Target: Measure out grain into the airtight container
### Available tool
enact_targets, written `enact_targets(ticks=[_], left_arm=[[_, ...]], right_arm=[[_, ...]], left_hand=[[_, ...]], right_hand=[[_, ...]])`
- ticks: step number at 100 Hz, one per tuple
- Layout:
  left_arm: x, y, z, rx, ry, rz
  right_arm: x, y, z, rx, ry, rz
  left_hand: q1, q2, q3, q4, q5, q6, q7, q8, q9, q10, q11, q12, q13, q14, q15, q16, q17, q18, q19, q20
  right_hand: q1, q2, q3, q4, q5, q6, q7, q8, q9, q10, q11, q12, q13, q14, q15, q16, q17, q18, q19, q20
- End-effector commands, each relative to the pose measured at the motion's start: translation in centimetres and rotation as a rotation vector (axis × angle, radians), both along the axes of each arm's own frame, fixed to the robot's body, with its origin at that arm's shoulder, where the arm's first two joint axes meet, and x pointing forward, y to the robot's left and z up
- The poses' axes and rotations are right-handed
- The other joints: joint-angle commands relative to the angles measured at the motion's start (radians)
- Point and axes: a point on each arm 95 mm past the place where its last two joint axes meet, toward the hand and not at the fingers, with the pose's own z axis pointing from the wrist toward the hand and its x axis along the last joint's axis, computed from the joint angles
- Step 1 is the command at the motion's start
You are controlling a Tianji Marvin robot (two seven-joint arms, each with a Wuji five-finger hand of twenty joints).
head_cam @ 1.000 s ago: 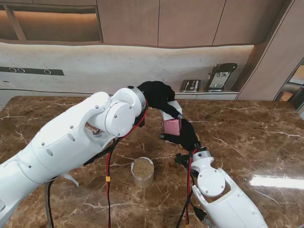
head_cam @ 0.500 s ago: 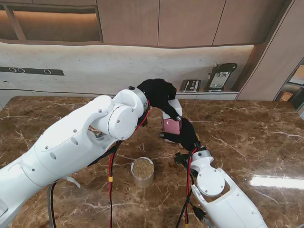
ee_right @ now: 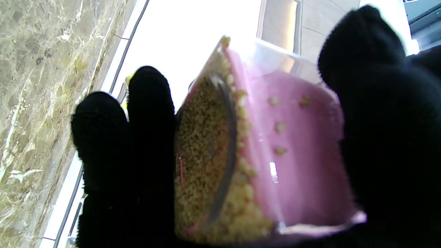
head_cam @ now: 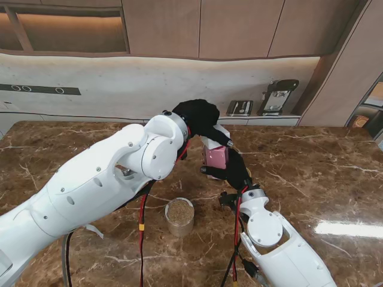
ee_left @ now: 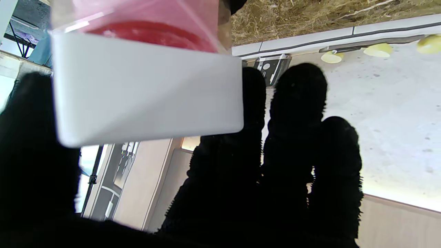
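We see no legible brand, label or writing on any item. The marble table carries a round clear jar of grain, standing upright nearer to me than both hands. Our left hand grips the white lid from farther away; the left wrist view shows the lid pinched between thumb and fingers. Our right hand clasps the pink airtight container, held above the table, directly under the lid. In the right wrist view, the container lies between fingers and thumb, with grain inside.
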Motion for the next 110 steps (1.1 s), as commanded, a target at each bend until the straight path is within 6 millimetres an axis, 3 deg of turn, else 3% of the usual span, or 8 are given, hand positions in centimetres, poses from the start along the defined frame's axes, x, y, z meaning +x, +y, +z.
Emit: enact_targets(ticks=[1, 15, 34, 60, 96, 103, 108, 110], left_arm=[[0.3, 0.3, 0.1, 0.006, -0.002, 0.010], [0.2, 0.6, 0.2, 0.003, 0.020, 0.000], [0.0, 1.2, 0.1, -0.030, 0.059, -0.009], [-0.1, 2.1, 0.7, -0.103, 0.079, -0.011], [-0.3, 3.8, 1.6, -0.192, 0.139, -0.049], [-0.3, 4.4, 1.8, -0.221, 0.146, -0.054], [-0.3, 4.8, 1.9, -0.243, 0.156, -0.061], [-0.3, 4.9, 2.0, -0.254, 0.162, -0.067]], right_arm=[[-0.3, 0.4, -0.1, 0.005, 0.009, 0.015], [-0.3, 0.4, -0.1, 0.006, 0.008, 0.012], [-0.3, 0.3, 0.0, 0.008, 0.008, 0.006], [-0.3, 0.2, 0.0, 0.012, 0.003, 0.009], [0.0, 0.3, -0.5, 0.056, -0.017, 0.066], [0.1, 0.3, -0.6, 0.067, -0.015, 0.071], [0.1, 0.3, -0.7, 0.071, -0.016, 0.073], [0.1, 0.3, -0.7, 0.071, -0.016, 0.074]], left_hand=[[0.096, 0.218, 0.101, 0.065, 0.096, -0.148, 0.092, 0.086, 0.141, -0.132, 0.135, 0.002, 0.053, 0.005, 0.038, -0.021, 0.013, 0.003, 0.075, -0.015], [0.079, 0.257, -0.128, 0.098, 0.021, -0.171, -0.030, 0.091, 0.142, -0.107, -0.032, 0.013, 0.015, 0.022, -0.054, 0.023, -0.043, 0.007, 0.036, -0.009], [0.118, 0.352, -0.444, 0.146, -0.120, -0.181, -0.276, 0.008, -0.058, -0.059, -0.152, 0.073, -0.180, 0.069, -0.192, 0.086, -0.214, 0.031, -0.117, 0.050], [0.106, 0.396, -0.486, 0.159, -0.202, -0.203, -0.424, -0.039, -0.295, -0.026, -0.275, 0.040, -0.414, 0.072, -0.323, 0.055, -0.343, 0.040, -0.265, 0.027], [0.145, 0.385, -0.477, 0.171, -0.301, -0.222, -0.633, -0.141, -0.567, -0.037, -0.418, -0.019, -0.592, 0.052, -0.469, 0.020, -0.464, 0.054, -0.413, 0.021], [0.217, 0.373, -0.425, 0.195, -0.295, -0.212, -0.667, -0.152, -0.628, -0.032, -0.455, -0.036, -0.638, 0.052, -0.512, 0.006, -0.493, 0.068, -0.459, 0.030], [0.062, 0.277, 0.089, 0.244, -0.296, -0.214, -0.691, -0.152, -0.665, -0.040, -0.483, -0.053, -0.674, 0.047, -0.546, -0.011, -0.519, 0.077, -0.513, 0.047], [0.001, 0.253, 0.313, 0.295, -0.295, -0.210, -0.699, -0.155, -0.677, -0.051, -0.496, -0.062, -0.688, 0.039, -0.565, -0.023, -0.533, 0.084, -0.534, 0.042]], right_hand=[[0.168, 0.360, 0.227, -0.008, 0.119, -0.225, 0.166, 0.005, 0.113, -0.112, 0.185, 0.017, 0.049, -0.118, 0.029, -0.012, 0.007, -0.070, -0.003, 0.017], [0.167, 0.360, 0.228, -0.008, 0.118, -0.224, 0.166, 0.005, 0.112, -0.110, 0.186, 0.017, 0.049, -0.118, 0.029, -0.012, 0.007, -0.070, -0.003, 0.017], [0.166, 0.360, 0.229, -0.008, 0.118, -0.224, 0.166, 0.005, 0.112, -0.112, 0.186, 0.017, 0.049, -0.118, 0.029, -0.012, 0.007, -0.070, -0.003, 0.017], [0.171, 0.359, 0.229, -0.008, 0.119, -0.226, 0.167, 0.005, 0.112, -0.114, 0.186, 0.017, 0.048, -0.119, 0.029, -0.013, 0.007, -0.070, -0.002, 0.017], [0.187, 0.368, 0.224, -0.005, 0.117, -0.244, 0.164, 0.007, 0.102, -0.123, 0.177, 0.015, 0.029, -0.125, 0.017, -0.016, -0.012, -0.071, -0.013, 0.014], [0.190, 0.368, 0.225, -0.004, 0.117, -0.244, 0.164, 0.007, 0.100, -0.124, 0.175, 0.015, 0.023, -0.124, 0.012, -0.017, -0.018, -0.070, -0.017, 0.013], [0.191, 0.369, 0.225, -0.004, 0.117, -0.246, 0.164, 0.008, 0.099, -0.126, 0.174, 0.015, 0.021, -0.125, 0.010, -0.018, -0.021, -0.069, -0.019, 0.013], [0.191, 0.369, 0.225, -0.004, 0.117, -0.247, 0.164, 0.008, 0.099, -0.126, 0.174, 0.015, 0.021, -0.125, 0.009, -0.018, -0.022, -0.069, -0.020, 0.013]])
